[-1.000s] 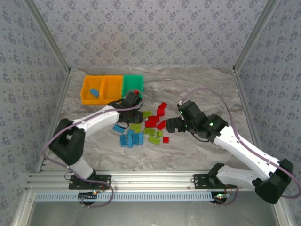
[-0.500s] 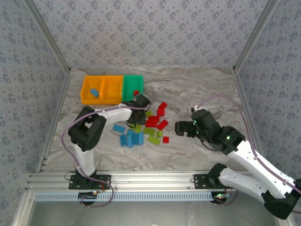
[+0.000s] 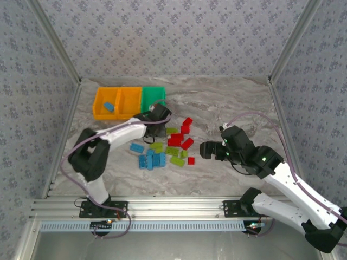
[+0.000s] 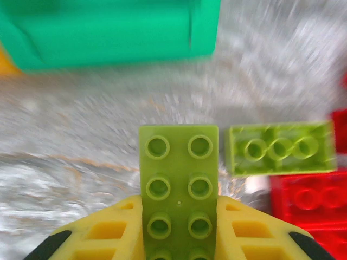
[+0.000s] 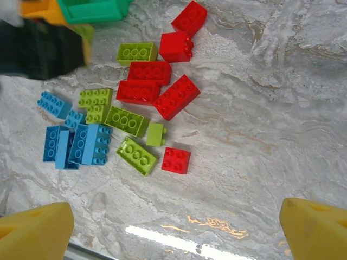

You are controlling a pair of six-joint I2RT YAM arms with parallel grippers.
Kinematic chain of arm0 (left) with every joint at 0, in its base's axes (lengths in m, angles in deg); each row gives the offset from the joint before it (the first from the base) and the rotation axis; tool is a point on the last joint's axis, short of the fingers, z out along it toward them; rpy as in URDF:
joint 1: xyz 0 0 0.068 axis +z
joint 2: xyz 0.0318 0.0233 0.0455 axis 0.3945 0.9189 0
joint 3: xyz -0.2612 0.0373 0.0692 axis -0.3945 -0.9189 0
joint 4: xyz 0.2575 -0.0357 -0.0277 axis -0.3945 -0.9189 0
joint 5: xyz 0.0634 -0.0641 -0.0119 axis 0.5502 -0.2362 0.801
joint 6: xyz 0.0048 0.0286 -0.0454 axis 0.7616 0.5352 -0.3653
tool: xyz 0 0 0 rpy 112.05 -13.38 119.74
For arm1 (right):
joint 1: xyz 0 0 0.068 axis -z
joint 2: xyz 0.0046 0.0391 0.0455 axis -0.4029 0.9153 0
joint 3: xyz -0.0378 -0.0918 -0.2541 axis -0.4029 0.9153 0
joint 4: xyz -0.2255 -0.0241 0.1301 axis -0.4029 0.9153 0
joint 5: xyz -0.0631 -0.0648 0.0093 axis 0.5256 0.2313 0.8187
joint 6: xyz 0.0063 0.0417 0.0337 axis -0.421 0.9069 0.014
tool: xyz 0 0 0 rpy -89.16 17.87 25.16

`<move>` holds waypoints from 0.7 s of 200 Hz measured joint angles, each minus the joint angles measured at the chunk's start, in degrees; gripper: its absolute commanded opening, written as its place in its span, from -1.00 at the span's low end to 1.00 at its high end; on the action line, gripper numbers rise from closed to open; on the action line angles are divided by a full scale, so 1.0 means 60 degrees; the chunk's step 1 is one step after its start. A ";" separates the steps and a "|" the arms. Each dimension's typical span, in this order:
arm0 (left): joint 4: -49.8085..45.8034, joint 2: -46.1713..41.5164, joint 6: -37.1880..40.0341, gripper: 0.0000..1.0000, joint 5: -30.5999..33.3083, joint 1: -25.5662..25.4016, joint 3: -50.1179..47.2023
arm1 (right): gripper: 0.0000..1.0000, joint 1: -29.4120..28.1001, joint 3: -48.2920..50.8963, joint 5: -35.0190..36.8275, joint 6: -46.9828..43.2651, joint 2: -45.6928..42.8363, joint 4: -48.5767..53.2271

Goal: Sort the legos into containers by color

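Robot lab test cell. Small closed booth: grey patterned wall panels (image 3: 173, 38) on three sides, bare aluminium corner posts (image 3: 55, 40). Marble-look counter (image 3: 227, 100) inside. Left arm (image 3: 116, 133) and right arm (image 3: 287, 181), white and black, bolted to a slotted aluminium rail (image 3: 179, 207) at the near edge, exposed cables (image 3: 249, 115) looping off them. Lego bricks (image 3: 162, 154) and small plastic bins (image 3: 127, 101) on the counter.

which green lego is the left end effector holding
The lime brick clamped in the left end effector, just short of the green bin; the other lime bricks lie loose on the table.
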 measured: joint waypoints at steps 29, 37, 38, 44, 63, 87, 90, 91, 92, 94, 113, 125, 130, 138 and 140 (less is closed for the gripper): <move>0.0270 -0.1523 0.0525 -0.47 0.0382 0.1020 0.0277 | 1.00 0.0000 0.0000 -0.0004 0.0000 0.0062 -0.0259; 0.0364 -0.1526 0.0678 -0.47 0.0463 0.1479 0.0532 | 1.00 0.0000 0.0000 -0.0007 0.0004 0.0095 -0.0317; 0.0375 -0.1523 0.0685 -0.47 0.0466 0.1512 0.0554 | 1.00 0.0000 0.0000 -0.0007 0.0004 0.0098 -0.0324; 0.0495 -0.1421 0.0783 -0.47 0.0492 0.1821 0.0721 | 1.00 0.0000 0.0000 -0.0011 0.0011 0.0117 -0.0361; 0.0710 -0.0732 0.1031 -0.47 0.0474 0.2769 0.1297 | 1.00 0.0000 0.0000 -0.0051 0.0073 0.0142 -0.0415; 0.0732 0.0736 0.1217 -0.44 0.0153 0.3595 0.2259 | 1.00 0.0000 0.0004 -0.0080 0.0222 0.0138 -0.0408; 0.0729 0.0943 0.1246 -0.44 0.0120 0.3668 0.2390 | 1.00 0.0000 0.0004 -0.0080 0.0244 0.0138 -0.0408; 0.0725 0.0984 0.1246 -0.43 0.0106 0.3679 0.2422 | 1.00 0.0000 0.0004 -0.0080 0.0251 0.0135 -0.0408; 0.0714 0.1075 0.1253 -0.43 0.0066 0.3708 0.2492 | 1.00 0.0000 0.0004 -0.0080 0.0251 0.0135 -0.0408; 0.0718 0.1169 0.1260 -0.42 0.0029 0.3734 0.2554 | 1.00 0.0000 0.0007 -0.0080 0.0262 0.0131 -0.0408; 0.0608 0.2328 0.1348 -0.29 -0.0342 0.4022 0.3384 | 1.00 0.0000 0.0055 -0.0084 0.0390 0.0087 -0.0372; 0.0466 0.2801 0.1410 -0.19 -0.0557 0.4116 0.3738 | 1.00 0.0000 0.0091 -0.0084 0.0466 0.0055 -0.0331; 0.0357 0.2962 0.1439 -0.14 -0.0641 0.4146 0.3891 | 1.00 0.0000 0.0109 -0.0084 0.0488 0.0044 -0.0313; 0.0222 0.3147 0.1446 -0.06 -0.0743 0.4186 0.4102 | 1.00 0.0000 0.0120 -0.0091 0.0535 0.0033 -0.0280; 0.0208 0.3173 0.1413 -0.05 -0.0750 0.4193 0.4131 | 1.00 0.0000 0.0120 -0.0091 0.0539 0.0029 -0.0270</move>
